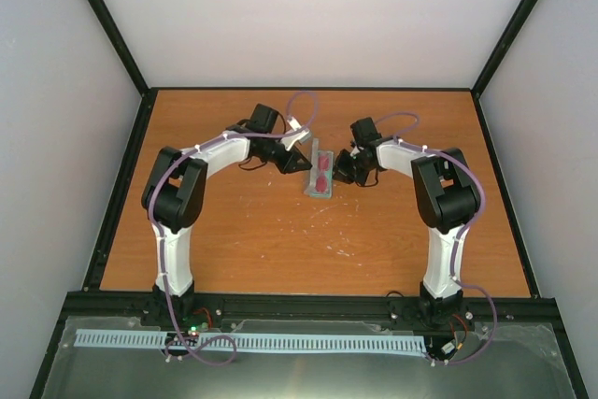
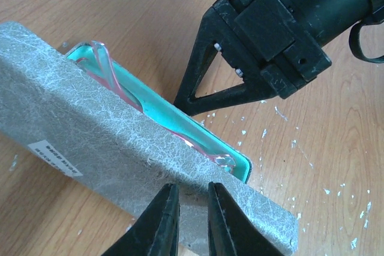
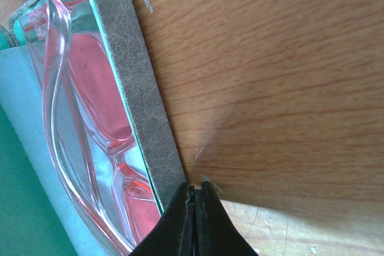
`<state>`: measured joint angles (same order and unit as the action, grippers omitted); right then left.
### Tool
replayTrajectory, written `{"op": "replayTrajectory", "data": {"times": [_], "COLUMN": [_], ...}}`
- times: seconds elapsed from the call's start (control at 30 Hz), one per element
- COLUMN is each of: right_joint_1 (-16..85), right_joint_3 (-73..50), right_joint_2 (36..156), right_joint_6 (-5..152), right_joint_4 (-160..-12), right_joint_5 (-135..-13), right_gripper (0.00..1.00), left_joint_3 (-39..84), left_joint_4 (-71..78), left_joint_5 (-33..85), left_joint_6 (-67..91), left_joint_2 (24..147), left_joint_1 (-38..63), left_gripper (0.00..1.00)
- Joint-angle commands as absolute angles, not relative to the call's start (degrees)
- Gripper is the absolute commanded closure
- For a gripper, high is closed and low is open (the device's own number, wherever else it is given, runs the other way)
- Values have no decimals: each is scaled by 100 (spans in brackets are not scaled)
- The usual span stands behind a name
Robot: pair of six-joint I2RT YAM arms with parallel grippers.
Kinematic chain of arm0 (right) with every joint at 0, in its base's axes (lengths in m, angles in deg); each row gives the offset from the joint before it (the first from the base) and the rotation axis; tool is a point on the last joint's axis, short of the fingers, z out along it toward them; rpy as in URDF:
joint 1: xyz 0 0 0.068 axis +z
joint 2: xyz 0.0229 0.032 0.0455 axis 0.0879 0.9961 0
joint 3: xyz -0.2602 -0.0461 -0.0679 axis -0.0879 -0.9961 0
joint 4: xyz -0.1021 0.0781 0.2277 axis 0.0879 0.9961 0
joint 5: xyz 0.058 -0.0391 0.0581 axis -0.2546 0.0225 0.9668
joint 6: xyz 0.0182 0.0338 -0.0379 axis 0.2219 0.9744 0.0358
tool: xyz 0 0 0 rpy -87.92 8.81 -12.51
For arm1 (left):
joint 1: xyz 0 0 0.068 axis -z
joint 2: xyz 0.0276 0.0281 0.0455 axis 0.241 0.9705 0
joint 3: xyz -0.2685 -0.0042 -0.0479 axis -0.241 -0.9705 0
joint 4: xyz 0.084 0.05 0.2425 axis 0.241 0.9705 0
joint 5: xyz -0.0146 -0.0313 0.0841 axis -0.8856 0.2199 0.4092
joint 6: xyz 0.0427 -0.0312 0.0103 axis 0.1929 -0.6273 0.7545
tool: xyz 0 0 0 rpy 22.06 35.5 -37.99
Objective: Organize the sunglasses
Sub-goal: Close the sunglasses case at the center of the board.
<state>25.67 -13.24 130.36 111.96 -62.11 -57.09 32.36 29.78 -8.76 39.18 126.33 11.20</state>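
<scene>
Sunglasses (image 3: pixel 90 94) inside open case (image 3: pixel 141 94) — mid table (image 1: pixel 280 231), toward its far edge.
Left gripper (image 2: pixel 191 189) part open by the grey lid (image 2: pixel 108 142); right gripper (image 3: pixel 195 189) fingers pressed together, tip at case rim. White label (image 2: pixel 57 157) — unreadable.

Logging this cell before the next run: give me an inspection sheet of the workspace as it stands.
Surface: wooden table, white flecks near the middle.
Job's things: sunglasses lie inside the grey case, lid partly raised.
Clutter: nothing seen.
Grippers: left gripper part open by the case lid; right gripper shut, tip at the case's rim.
Cables: purple cables run along both arms.
Surroundings: pale walls, black frame.
</scene>
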Motion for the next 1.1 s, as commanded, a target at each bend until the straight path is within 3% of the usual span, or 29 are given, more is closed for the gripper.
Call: {"op": "replayTrajectory", "data": {"times": [0.0,0.9,0.97,1.07], "right_joint_1": [2657,2698,2502,2119], "right_joint_3": [-1429,-1685,-1760,-1860], "right_joint_2": [13085,12908,12644,12101], "right_joint_6": [11157,10934,10832,10588], "right_joint_4": [-6364,-6475,-6321,-5960], "right_joint_5": [-5526,-5287,-5405,-5721], "right_gripper": [97,97,97,90], "left_joint_3": [3283,3816,3955,4084], "left_joint_4": [2774,3001,3009,2883], "left_joint_5": [-969,-815,-773,-718], "left_joint_6": [3760,3829,3725,3514], "left_joint_2": [12839,13402,13203,12780], "left_joint_1": [1288,1526,1379,1042], "left_gripper": [83,83,74,46]}}
